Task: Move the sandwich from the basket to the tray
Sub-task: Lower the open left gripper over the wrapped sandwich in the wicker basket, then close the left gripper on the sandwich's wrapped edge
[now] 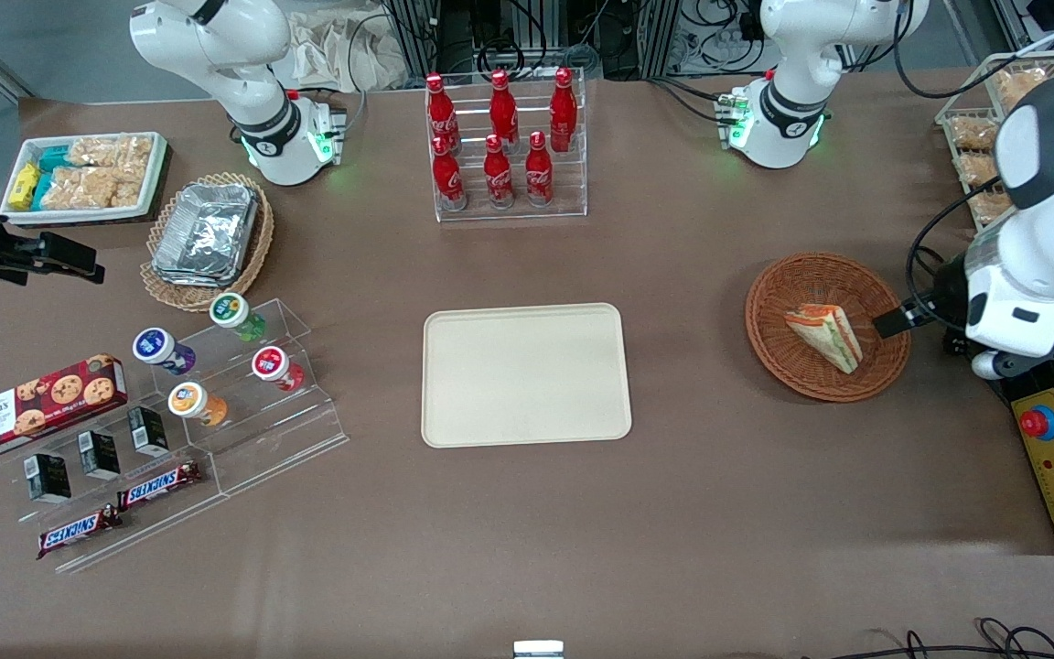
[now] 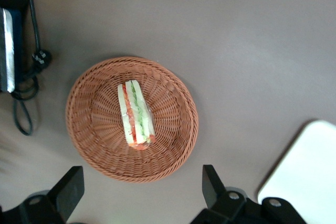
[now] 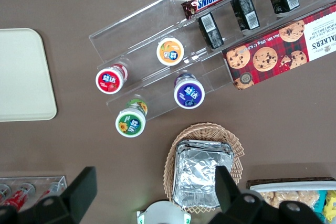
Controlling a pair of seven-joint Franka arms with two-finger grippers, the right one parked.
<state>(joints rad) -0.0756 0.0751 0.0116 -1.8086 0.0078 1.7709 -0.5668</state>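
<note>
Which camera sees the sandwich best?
The left wrist view: the open gripper hangs above the basket, showing the whole sandwich close up. The front view shows it smaller. The right wrist view misses it.

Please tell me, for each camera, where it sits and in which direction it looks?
Front view: high, facing both arms, over tray, basket, sandwich.
Left wrist view: looks down on basket, sandwich; open gripper shows.
Right wrist view: looks down on foil packs; parked fingers show.
Shared: the tray.
</note>
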